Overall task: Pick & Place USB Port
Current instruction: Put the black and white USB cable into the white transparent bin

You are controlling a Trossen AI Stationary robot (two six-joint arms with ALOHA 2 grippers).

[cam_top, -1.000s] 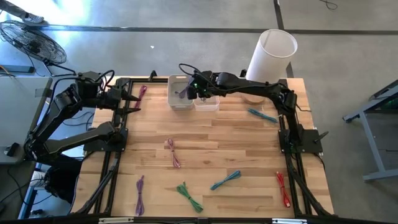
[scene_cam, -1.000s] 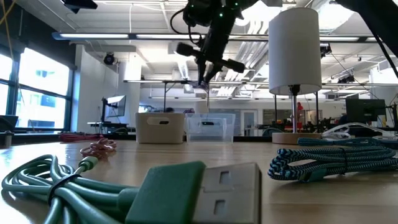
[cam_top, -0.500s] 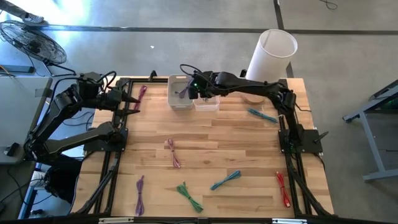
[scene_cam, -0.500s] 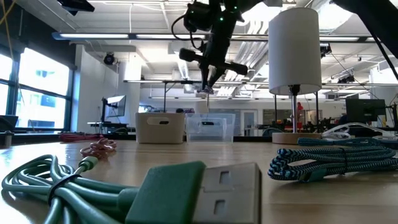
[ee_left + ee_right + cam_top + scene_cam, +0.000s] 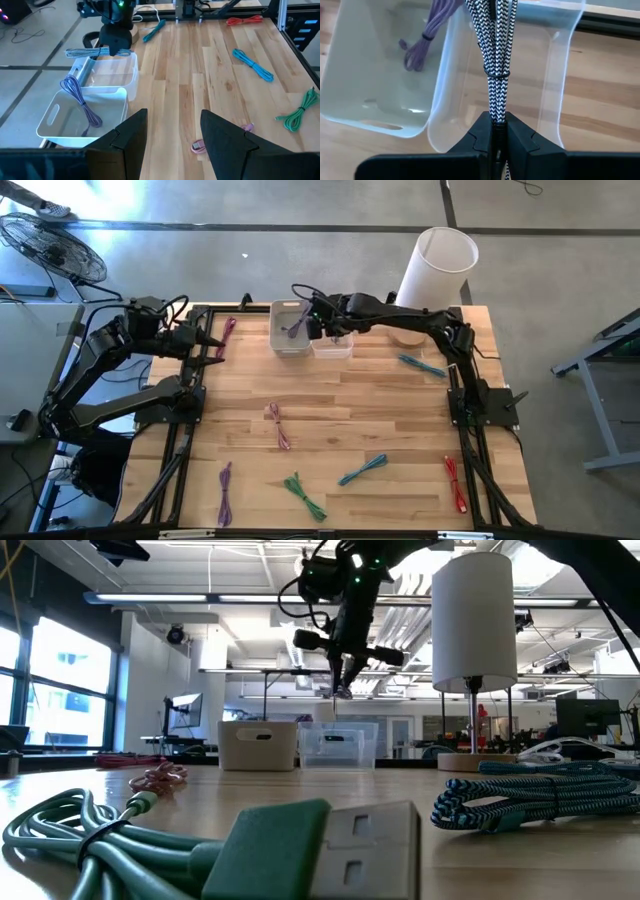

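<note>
My right gripper [image 5: 326,328] hangs over the two bins at the table's far edge, shut on a black-and-white braided USB cable bundle [image 5: 495,47]. Below the bundle stand the clear bin [image 5: 555,75] and, beside it, the white bin [image 5: 288,340]. A purple cable [image 5: 427,30] lies on the white bin's floor. In the left wrist view the bundle [image 5: 92,51] sticks out level from the gripper above the clear bin [image 5: 117,75]. My left gripper [image 5: 172,135] waits open near the table's far left corner [image 5: 205,340]. My right gripper pinches the braided bundle between its two fingers [image 5: 479,134] near one end [image 5: 495,117], coming from above and pointing down. Several strands, bound by a thin tie [image 5: 497,74], run out level from the fingers. The bundle is lifted clear above the bins.
Loose cables lie across the table: pink [image 5: 278,423], purple [image 5: 225,490], green [image 5: 305,495], blue [image 5: 362,468], red [image 5: 455,480], teal [image 5: 420,365], and one by the left arm [image 5: 228,330]. A tall white cylinder [image 5: 438,265] stands at the far right corner.
My right gripper has carried the braided bundle a little toward the table's right, from over the white bin toward the clear bin, and has sunk slightly. It has stayed shut on the bundle.
</note>
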